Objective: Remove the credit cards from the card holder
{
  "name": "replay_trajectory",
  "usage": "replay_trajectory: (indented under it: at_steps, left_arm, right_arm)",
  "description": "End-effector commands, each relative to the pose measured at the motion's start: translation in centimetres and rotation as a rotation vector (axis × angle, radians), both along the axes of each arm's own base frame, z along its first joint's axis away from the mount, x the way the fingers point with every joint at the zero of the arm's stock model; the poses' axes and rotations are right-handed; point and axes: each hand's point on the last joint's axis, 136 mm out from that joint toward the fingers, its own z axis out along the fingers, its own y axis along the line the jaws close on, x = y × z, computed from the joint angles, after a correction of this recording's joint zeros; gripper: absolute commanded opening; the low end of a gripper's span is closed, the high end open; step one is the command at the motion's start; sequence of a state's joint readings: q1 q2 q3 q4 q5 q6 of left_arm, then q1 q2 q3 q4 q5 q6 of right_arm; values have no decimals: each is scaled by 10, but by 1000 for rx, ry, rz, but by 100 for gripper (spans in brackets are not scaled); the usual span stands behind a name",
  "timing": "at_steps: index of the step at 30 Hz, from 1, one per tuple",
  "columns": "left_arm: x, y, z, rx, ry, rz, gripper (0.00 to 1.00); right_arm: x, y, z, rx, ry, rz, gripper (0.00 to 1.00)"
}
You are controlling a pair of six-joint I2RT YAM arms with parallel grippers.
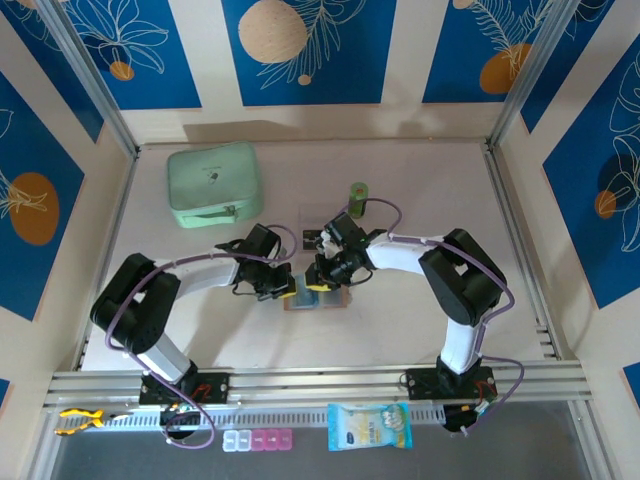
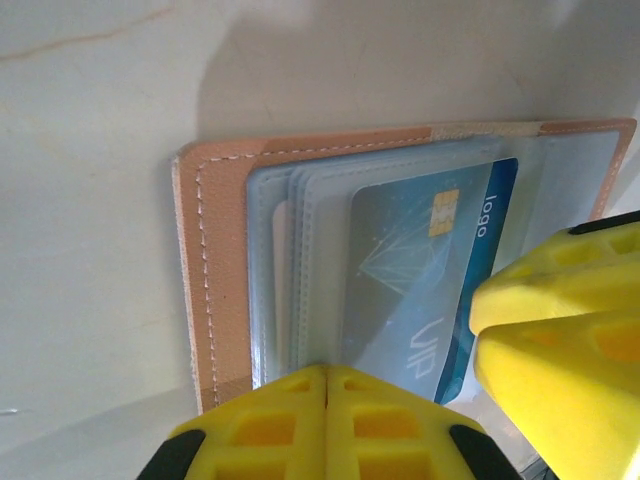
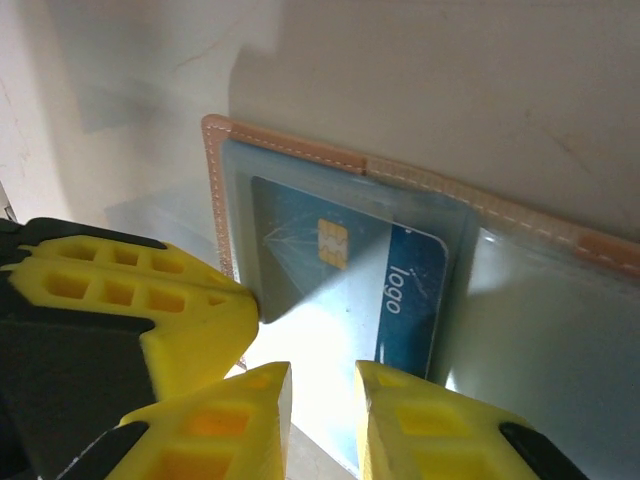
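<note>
The card holder [image 1: 316,301] lies open on the table between the two arms, tan leather [image 2: 225,260] with clear inner pockets. A blue credit card [image 2: 420,260] with a gold chip and the words "logo" and "VIP" sits in a pocket, also seen in the right wrist view [image 3: 340,270]. My left gripper [image 2: 327,375] is shut, its tips together at the near edge of the pockets, pinching the thin plastic. My right gripper [image 3: 322,385] hovers over the card's near end, its fingers a narrow gap apart. Its yellow fingers [image 2: 560,320] stand close beside the left one.
A mint-green zip case [image 1: 213,183] lies at the back left. A green cylinder [image 1: 358,192] and a clear plastic box [image 1: 315,225] stand just behind the grippers. A snack packet [image 1: 368,426] and a pill box [image 1: 258,440] rest on the near rail.
</note>
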State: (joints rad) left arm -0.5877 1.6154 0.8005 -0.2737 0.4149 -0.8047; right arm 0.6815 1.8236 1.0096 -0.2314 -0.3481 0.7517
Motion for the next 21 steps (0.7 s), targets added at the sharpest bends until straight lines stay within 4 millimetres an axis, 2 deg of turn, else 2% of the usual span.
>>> replay_trajectory:
  at_steps: [1, 5, 10, 21]
  left_arm:
    - [-5, 14, -12, 84, 19, -2, 3]
    - [-5, 14, -10, 85, 14, -2, 3]
    - [-4, 14, -7, 85, 11, -4, 3]
    - [6, 2, 20, 25, -34, -7, 5]
  right_arm:
    - [-6, -1, -5, -17, 36, 3, 25]
    - [-7, -9, -11, -65, 37, -8, 24]
    - [-6, -16, -8, -95, 16, -18, 24]
    - [-2, -14, 19, -51, -35, -19, 24]
